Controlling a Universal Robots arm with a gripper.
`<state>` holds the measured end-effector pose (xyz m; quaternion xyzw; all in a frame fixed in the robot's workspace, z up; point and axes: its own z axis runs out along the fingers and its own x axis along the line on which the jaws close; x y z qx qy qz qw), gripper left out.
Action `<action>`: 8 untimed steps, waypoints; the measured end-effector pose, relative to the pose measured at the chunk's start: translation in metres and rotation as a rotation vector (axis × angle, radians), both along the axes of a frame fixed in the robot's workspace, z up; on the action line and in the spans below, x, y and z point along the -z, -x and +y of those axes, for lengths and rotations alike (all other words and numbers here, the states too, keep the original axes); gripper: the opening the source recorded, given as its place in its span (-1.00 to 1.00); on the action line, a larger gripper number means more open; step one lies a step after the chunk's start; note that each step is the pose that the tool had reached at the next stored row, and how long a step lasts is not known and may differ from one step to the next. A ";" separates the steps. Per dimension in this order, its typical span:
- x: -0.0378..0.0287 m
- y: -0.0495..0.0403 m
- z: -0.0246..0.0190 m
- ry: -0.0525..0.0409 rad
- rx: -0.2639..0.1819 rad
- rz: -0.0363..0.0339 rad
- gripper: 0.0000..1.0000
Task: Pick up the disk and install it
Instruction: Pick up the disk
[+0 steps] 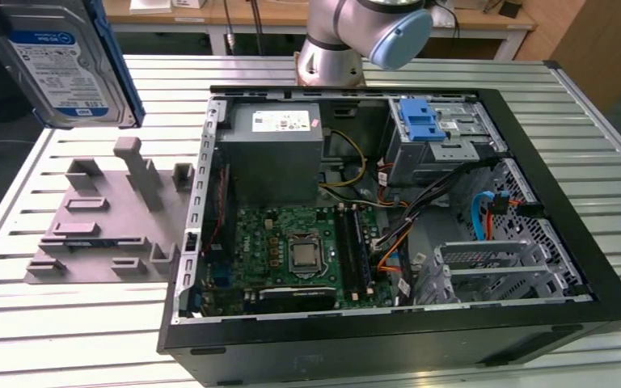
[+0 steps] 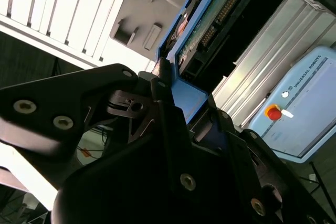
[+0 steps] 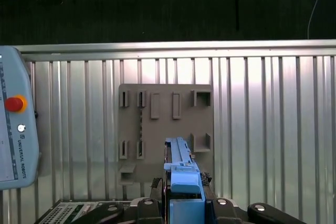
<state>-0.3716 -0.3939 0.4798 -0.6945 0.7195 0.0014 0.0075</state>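
Bright glare on slatted table (image 3: 252, 103), dark background

The disk (image 1: 57, 65) is shiny metal, the stand (image 1: 95, 217) matt grey plastic

Exterior view high above computer case (image 1: 397, 343), grey stand (image 1: 106, 218) at nine o'clock, both wrist views close behind the disk (image 3: 181, 163) (image 2: 207, 14), facing that stand (image 3: 157, 129) (image 2: 139, 9)

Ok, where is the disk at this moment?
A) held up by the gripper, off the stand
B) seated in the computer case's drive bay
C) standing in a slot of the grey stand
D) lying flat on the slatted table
A: in the exterior view the disk hangs in the air above the grey stand, away from the drive bay. In the first wrist view the gripper is clamped on its blue frame.
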 end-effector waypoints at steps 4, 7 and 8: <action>0.0000 -0.0044 -0.0004 0.0000 0.000 0.0000 -0.27; 0.0000 -0.0076 -0.0006 0.0001 0.000 0.0000 -0.27; 0.0000 -0.0086 -0.0007 0.0000 0.000 0.0001 -0.27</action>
